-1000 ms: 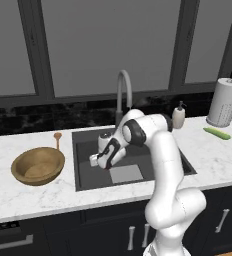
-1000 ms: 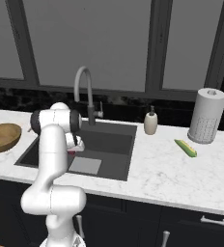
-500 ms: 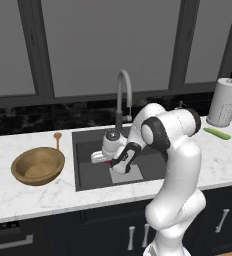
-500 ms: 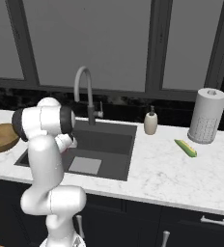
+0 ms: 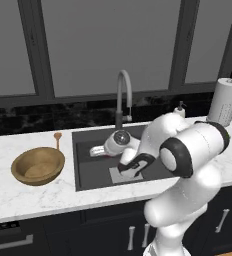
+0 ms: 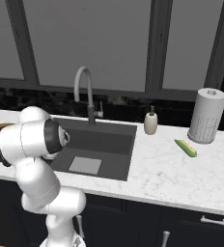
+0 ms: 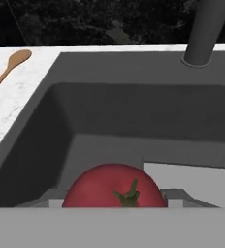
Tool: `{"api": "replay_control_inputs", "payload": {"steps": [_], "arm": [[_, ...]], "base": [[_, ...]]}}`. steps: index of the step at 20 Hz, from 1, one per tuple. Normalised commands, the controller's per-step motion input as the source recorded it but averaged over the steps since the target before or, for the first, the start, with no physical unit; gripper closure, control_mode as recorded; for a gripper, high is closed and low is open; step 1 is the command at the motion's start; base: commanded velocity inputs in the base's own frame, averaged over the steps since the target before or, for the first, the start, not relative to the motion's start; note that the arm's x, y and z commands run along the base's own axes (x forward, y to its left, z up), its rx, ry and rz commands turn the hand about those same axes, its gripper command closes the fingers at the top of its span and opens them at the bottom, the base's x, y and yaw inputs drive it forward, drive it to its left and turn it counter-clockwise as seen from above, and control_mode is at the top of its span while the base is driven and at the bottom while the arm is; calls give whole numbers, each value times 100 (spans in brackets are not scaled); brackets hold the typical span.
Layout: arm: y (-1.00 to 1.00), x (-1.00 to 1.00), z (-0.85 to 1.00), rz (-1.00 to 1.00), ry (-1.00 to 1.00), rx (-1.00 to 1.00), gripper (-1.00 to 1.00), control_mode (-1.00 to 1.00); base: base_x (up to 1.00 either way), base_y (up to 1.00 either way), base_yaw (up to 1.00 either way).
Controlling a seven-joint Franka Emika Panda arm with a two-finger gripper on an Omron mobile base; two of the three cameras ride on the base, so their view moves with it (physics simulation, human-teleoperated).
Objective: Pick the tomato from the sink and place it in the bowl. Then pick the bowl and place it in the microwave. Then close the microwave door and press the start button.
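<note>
A white marbled counter is running beneath dark windows, with the sink sitting sunk into it. The bowl is resting on the stone at the sink's nine o'clock, a wooden spoon lying just behind it. At three o'clock, a soap bottle, a green vegetable and a paper towel roll are standing on the counter.

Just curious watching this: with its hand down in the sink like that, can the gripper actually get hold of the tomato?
Yes, it already has. The tomato is held between the gripper's fingers, lifted off the sink floor.
</note>
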Motion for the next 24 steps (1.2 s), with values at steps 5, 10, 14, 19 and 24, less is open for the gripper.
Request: {"api": "replay_control_inputs", "payload": {"steps": [5,10,14,19,24], "arm": [[7,-39,100,8,-18,6,100,-100],[24,-63,100,8,-2,9,100,-100],[10,-39,100,10,-7,9,100,-100],[0,-36,100,9,-16,5,100,-100],[6,-48,100,7,-3,1,100,-100]], "base": [[0,0,0],[0,0,0],[0,0,0],[0,0,0],[0,0,0]]}}
